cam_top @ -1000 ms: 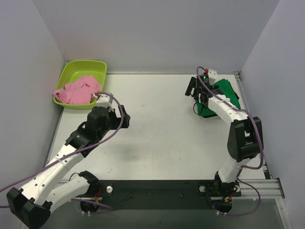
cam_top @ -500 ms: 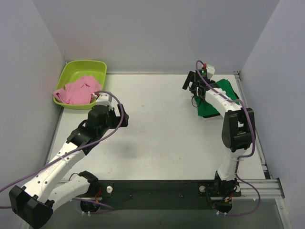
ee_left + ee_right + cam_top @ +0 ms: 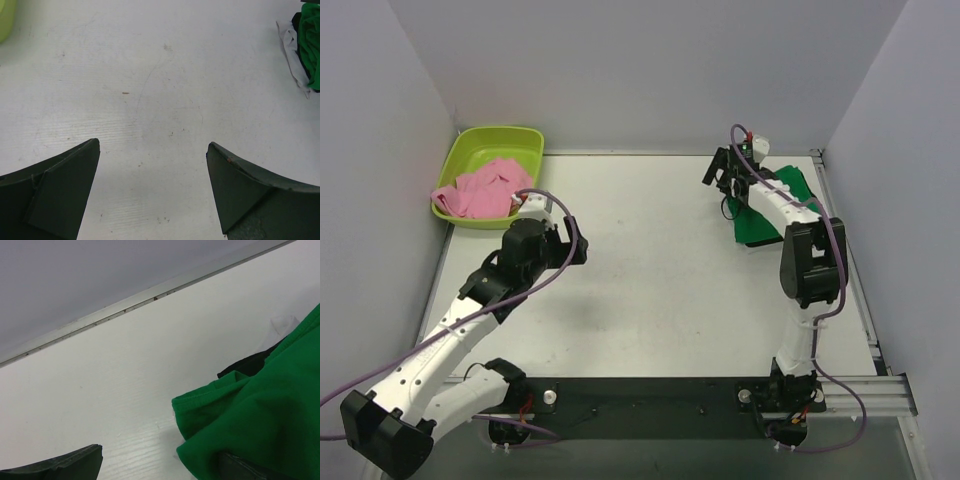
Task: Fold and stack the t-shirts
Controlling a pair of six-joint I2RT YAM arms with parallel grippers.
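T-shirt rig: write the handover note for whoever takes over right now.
Left end effector: open, empty, over bare table, left of centre.
Right end effector: open, gripping nothing, at the edge of the green t-shirt.
Things: the green t-shirt lies on the black t-shirt at the far right. The pink t-shirt lies crumpled in the lime-green tub in the far left corner.
Done: green and black look folded and stacked.
Left: take the pink t-shirt out, fold it and add it to the stack.
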